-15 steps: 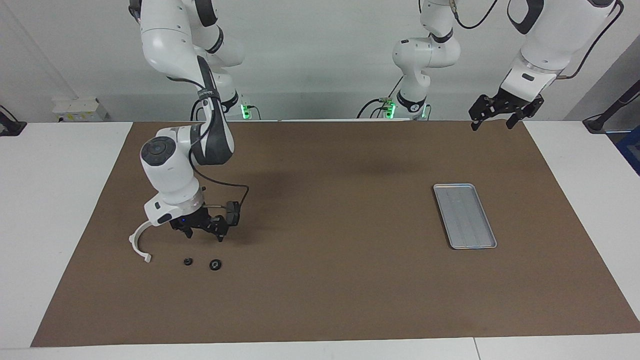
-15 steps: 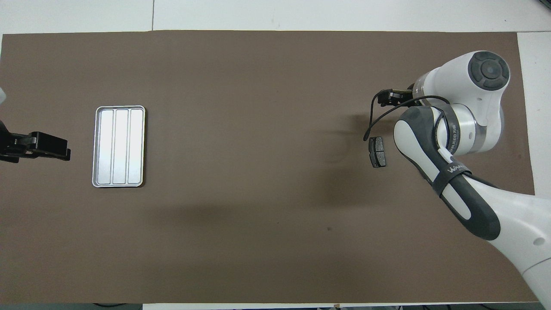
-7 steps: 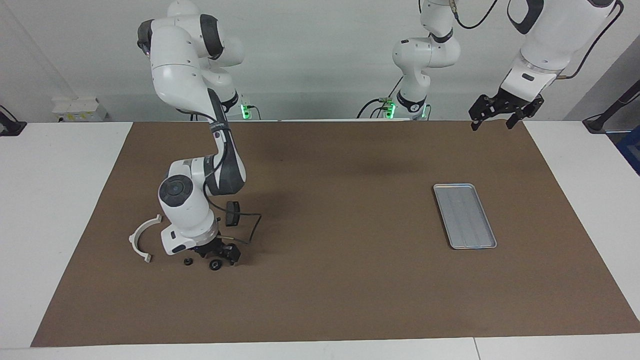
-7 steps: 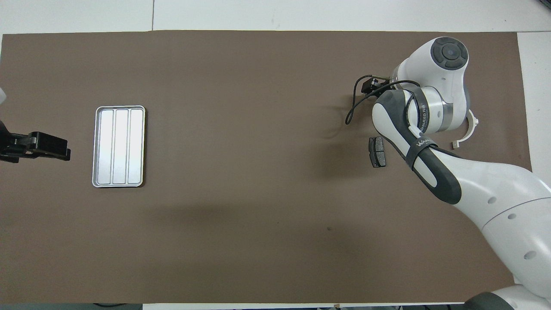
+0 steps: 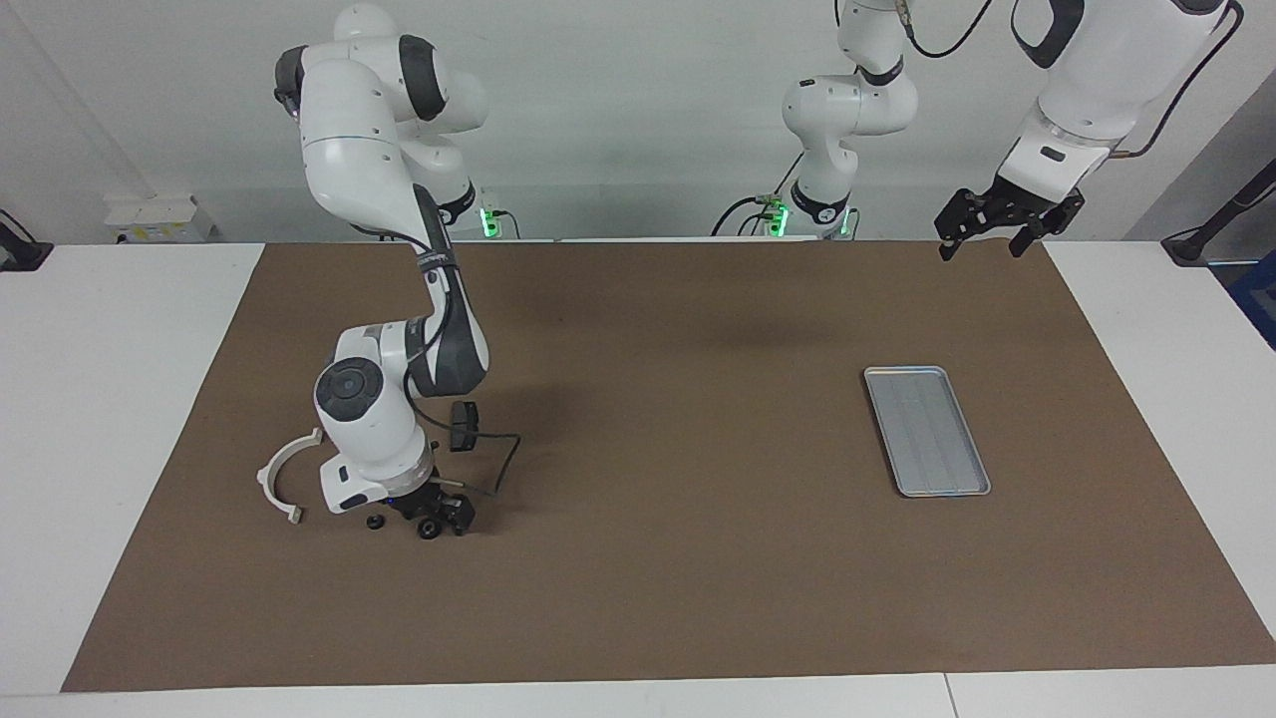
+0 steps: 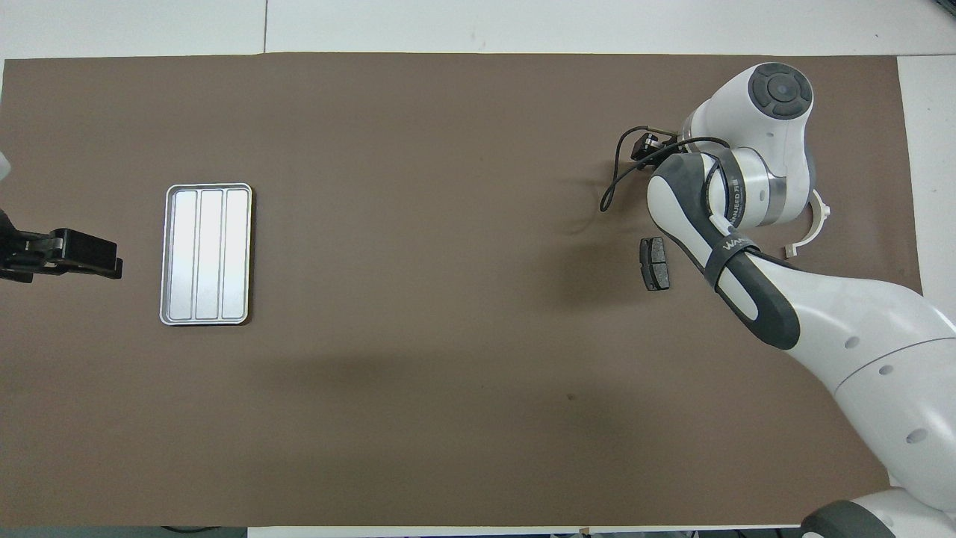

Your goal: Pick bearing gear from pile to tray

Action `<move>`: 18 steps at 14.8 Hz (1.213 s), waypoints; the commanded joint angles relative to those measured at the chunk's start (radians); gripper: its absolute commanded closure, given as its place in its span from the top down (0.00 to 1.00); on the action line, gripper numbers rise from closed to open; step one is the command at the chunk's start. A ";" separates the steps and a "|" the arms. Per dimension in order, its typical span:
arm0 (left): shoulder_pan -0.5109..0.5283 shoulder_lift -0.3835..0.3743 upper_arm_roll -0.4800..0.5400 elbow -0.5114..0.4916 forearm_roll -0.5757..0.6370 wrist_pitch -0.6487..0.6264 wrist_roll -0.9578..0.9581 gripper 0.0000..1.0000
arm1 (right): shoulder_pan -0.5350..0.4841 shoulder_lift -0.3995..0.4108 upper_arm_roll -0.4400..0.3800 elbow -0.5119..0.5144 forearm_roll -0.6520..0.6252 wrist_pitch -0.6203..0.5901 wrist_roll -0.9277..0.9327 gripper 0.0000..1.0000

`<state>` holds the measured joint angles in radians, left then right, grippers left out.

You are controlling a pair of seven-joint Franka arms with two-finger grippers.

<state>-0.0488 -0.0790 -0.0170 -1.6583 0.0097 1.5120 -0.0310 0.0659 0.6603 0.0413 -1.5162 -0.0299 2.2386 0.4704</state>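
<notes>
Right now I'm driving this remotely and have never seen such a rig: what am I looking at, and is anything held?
Two white robot arms share a brown mat. One picture faces them from across the table; the other looks down from above their end. The right gripper is low at a small black gear, with a second gear, a white curved bracket and a brake pad close by. Whether it grips the gear, I cannot tell. The left gripper waits open, raised over the mat's left side. The silver tray holds nothing.
</notes>
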 commanded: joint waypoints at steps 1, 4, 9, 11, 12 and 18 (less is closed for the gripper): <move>-0.010 -0.034 0.008 -0.035 -0.011 -0.001 -0.001 1.00 | -0.015 0.010 0.008 0.022 -0.015 -0.025 0.019 0.39; -0.010 -0.034 0.008 -0.035 -0.011 -0.001 -0.001 1.00 | -0.017 0.010 0.009 0.019 -0.021 -0.027 0.017 0.00; -0.010 -0.034 0.008 -0.035 -0.011 -0.001 -0.001 1.00 | -0.015 0.007 0.008 0.019 -0.027 -0.040 0.011 0.00; -0.010 -0.034 0.008 -0.035 -0.011 0.001 -0.001 1.00 | -0.009 0.005 0.008 0.049 -0.041 -0.132 -0.010 0.00; -0.008 -0.034 0.008 -0.035 -0.011 -0.001 -0.001 1.00 | -0.003 0.005 0.008 0.098 -0.062 -0.210 -0.027 0.00; -0.010 -0.034 0.008 -0.035 -0.011 -0.001 -0.001 1.00 | 0.135 -0.106 0.025 0.281 -0.027 -0.637 0.112 0.00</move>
<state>-0.0488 -0.0791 -0.0170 -1.6583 0.0097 1.5120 -0.0310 0.1344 0.5991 0.0651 -1.2601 -0.0831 1.6861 0.4869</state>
